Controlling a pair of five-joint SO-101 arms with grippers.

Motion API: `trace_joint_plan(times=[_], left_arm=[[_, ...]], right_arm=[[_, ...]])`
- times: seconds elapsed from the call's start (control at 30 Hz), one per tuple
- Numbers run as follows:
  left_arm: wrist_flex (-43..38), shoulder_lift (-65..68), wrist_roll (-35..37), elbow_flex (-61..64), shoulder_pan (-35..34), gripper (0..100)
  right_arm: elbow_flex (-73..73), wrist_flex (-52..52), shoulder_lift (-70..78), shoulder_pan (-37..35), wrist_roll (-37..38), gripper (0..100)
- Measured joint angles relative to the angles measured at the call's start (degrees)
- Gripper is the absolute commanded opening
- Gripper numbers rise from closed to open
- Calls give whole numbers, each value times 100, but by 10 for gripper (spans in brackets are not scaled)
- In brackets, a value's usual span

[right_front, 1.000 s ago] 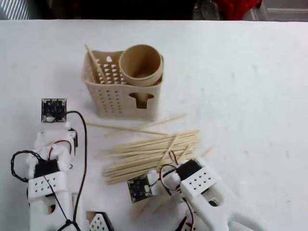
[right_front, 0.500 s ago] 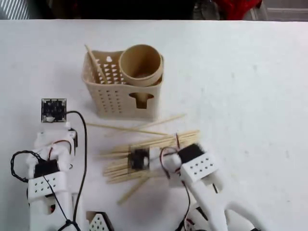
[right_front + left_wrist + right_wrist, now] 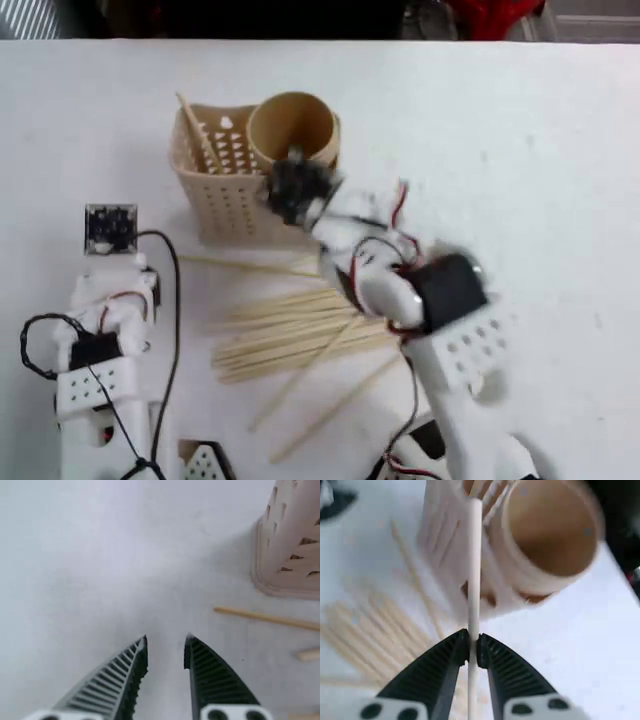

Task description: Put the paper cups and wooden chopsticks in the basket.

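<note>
Right wrist view, right gripper (image 3: 472, 647) pinching a chopstick (image 3: 474, 555) near the basket (image 3: 439, 542), left gripper (image 3: 166, 640) slightly spread

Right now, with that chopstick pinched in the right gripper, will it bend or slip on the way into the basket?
Probably stiff: the chopstick runs straight beyond the right gripper. It looks thin and smooth, pinched at one narrow spot, so it could pivot or slide. Likely light, so bumping the basket shouldn't tip it.
</note>
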Motion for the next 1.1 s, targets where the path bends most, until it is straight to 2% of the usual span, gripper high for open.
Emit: trace_joint_plan(times=[0.17,0.37,0.53,0.67,0.9,1.1], left_arm=[[0,0,0,0,0,139],[0,0,0,0,0,139],[0,0,0,0,0,139],[0,0,0,0,0,139],[0,0,0,0,26,139],[0,0,0,0,26,139]], right_arm=[[-1222,-1354,352,-378,-1029,16],[-1433,-3332,1873,-440,-1776,17],[-1556,-4387,2971,-475,-2242,17],[-2268,-4475,3455,-571,-2277,17],[-3912,-3938,4009,-826,-2277,17],[-4404,-3938,4818,-1064,-2277,17]])
